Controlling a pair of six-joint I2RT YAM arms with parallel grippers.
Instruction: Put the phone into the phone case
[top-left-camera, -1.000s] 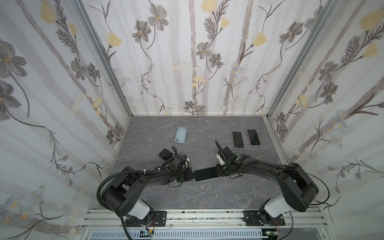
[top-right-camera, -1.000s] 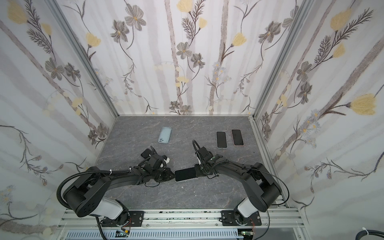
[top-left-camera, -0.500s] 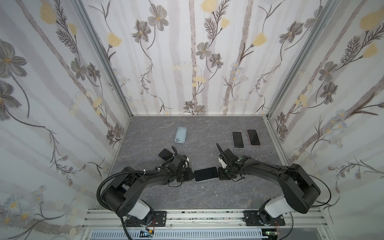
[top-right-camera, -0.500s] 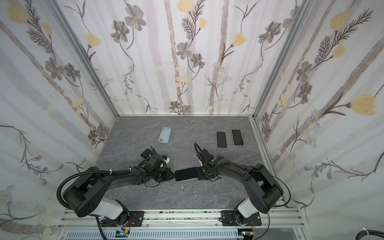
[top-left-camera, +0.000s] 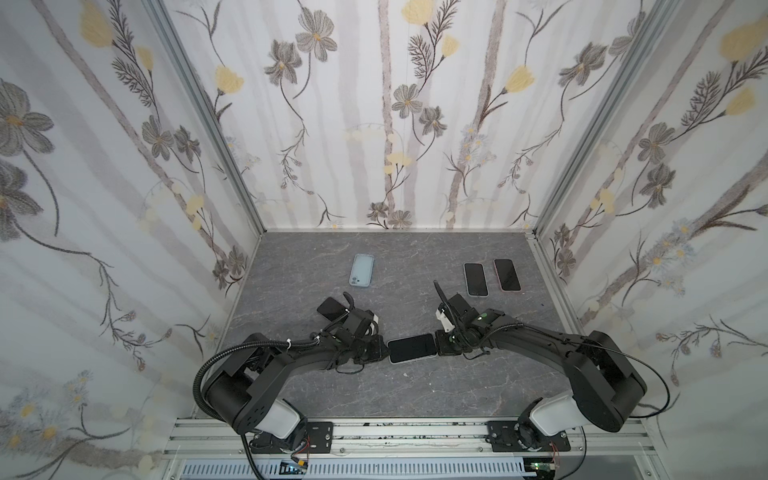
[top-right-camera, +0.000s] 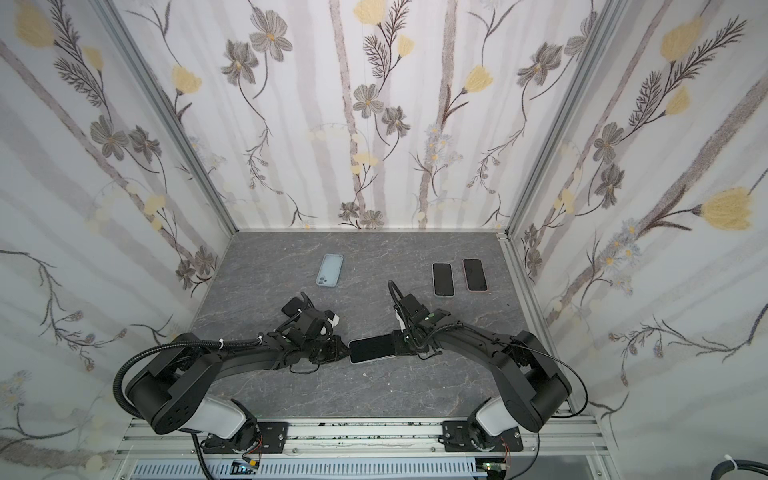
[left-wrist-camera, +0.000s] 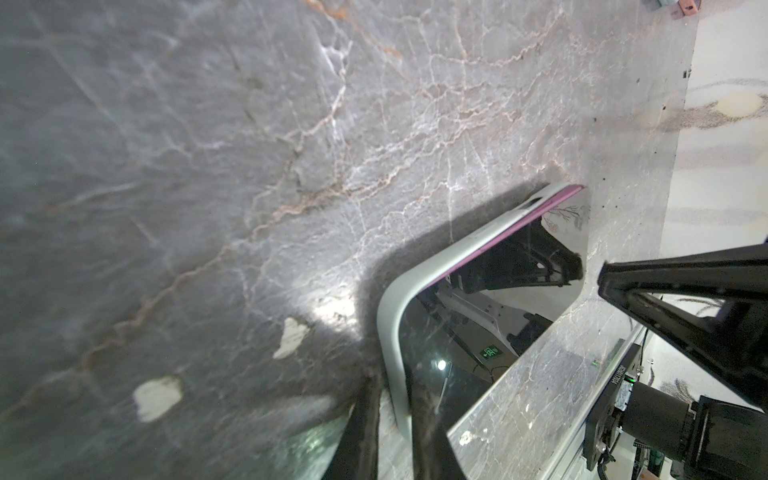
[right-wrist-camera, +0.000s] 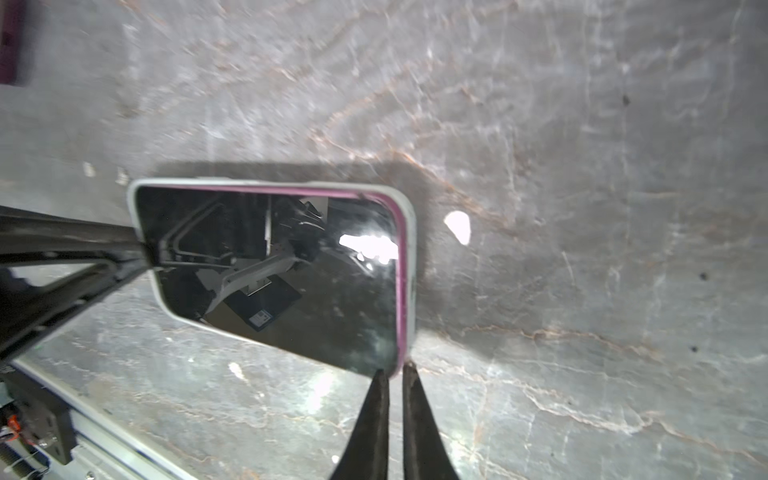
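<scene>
Near the front of the grey marble table (top-left-camera: 415, 399), the phone (top-left-camera: 412, 348) lies flat and screen up in the pale phone case (left-wrist-camera: 390, 316), stretched end to end between the two grippers. The left gripper (top-left-camera: 385, 349) is clamped on one short end. In the left wrist view its fingers (left-wrist-camera: 428, 424) straddle the case's rim, one over the glass and one outside. The right gripper (top-left-camera: 437, 347) meets the opposite end with its jaws drawn almost together. In the right wrist view its tips touch a corner of phone and case rather than enclosing it. A pink strip of the phone's edge shows inside the case rim along the long side farther from the arms' bases and along the short end at the right gripper. Just beyond the left gripper lies a dark phone-shaped item (top-left-camera: 331, 308), and farther still a pale blue case (top-left-camera: 362, 271). Beyond the right gripper, well apart from it, a white-rimmed phone (top-left-camera: 475, 279) and a pink-rimmed phone (top-left-camera: 507, 274) lie side by side.
</scene>
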